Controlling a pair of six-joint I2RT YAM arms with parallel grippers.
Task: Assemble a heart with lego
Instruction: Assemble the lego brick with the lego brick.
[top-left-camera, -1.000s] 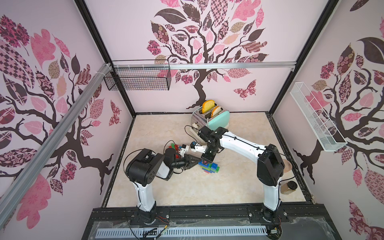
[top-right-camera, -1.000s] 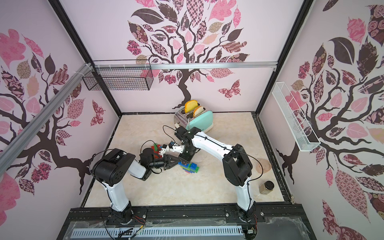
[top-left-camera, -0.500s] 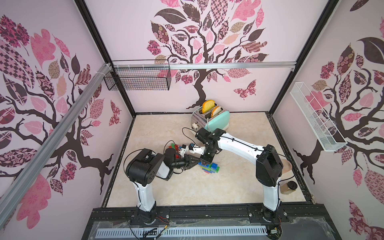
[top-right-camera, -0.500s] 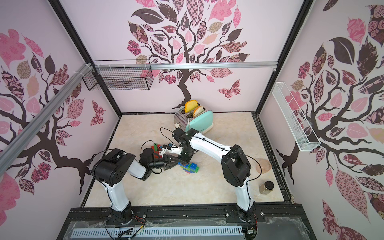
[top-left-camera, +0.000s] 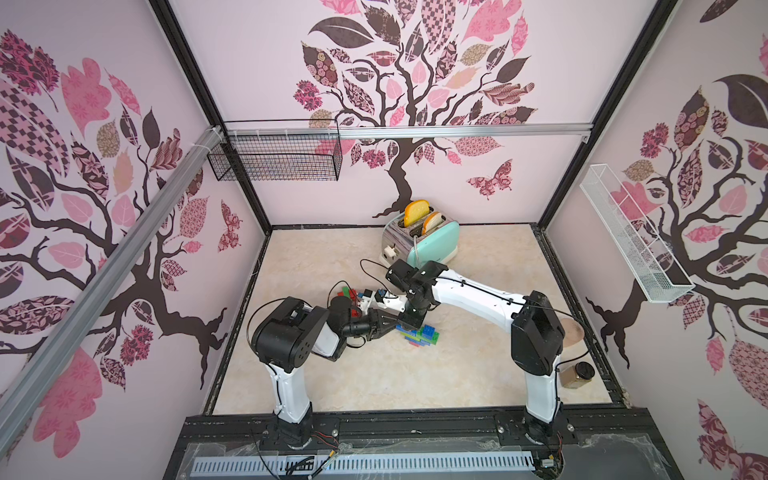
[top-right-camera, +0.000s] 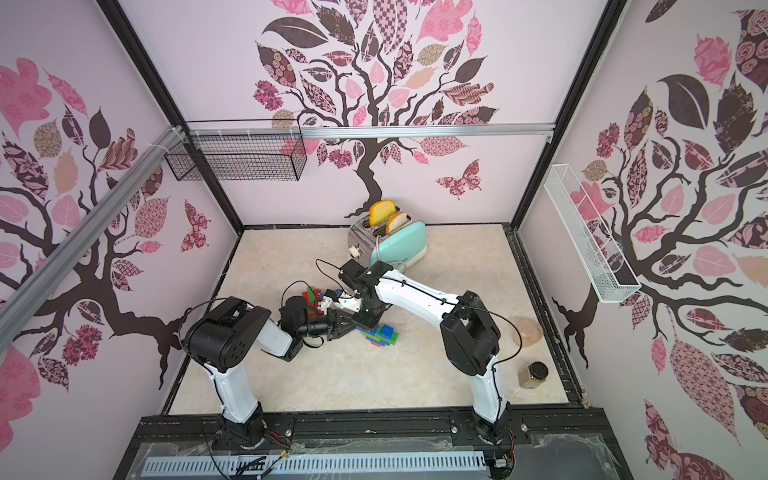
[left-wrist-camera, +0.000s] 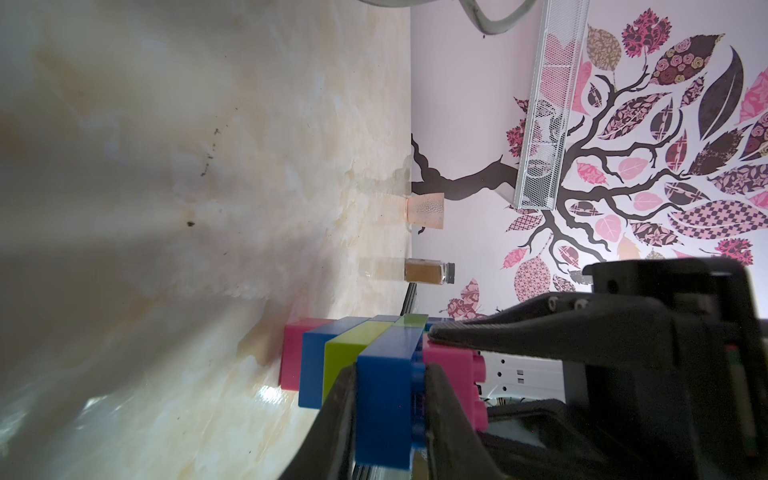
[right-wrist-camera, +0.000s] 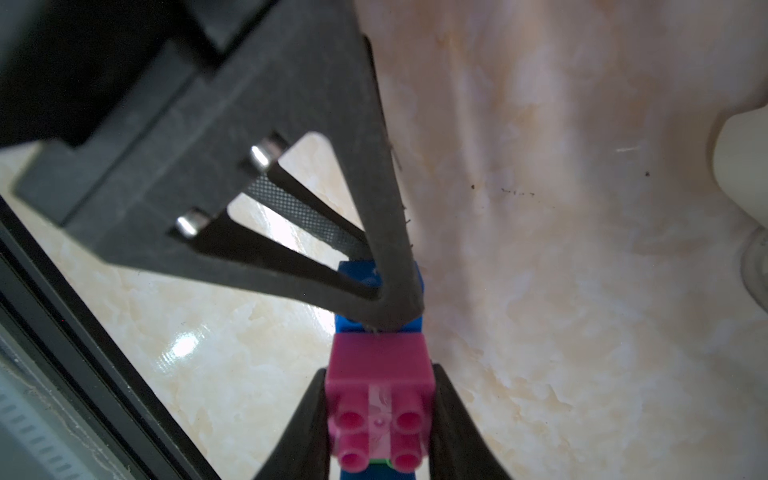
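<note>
Left claw (left-wrist-camera: 390, 372) clamps blue brick (left-wrist-camera: 382, 419); right claw (right-wrist-camera: 380, 376), pink (right-wrist-camera: 379, 419).

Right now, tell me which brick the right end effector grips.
The small pink brick topping the stack, studs bare, in the right end effector. The blue brick beneath it is in the left end effector; the other pink brick is the base.

A second on, the right arm (top-left-camera: 469, 291) swings its wrist a little away from the toaster (top-left-camera: 432, 243) and toward the left arm (top-left-camera: 291, 336), as both top views show. The right gripper (top-left-camera: 409, 323), clamped on a pink brick (right-wrist-camera: 380, 370), edges with it toward the left-arm end of the brick stack (top-left-camera: 424, 336). The right elbow shifts only slightly.
</note>
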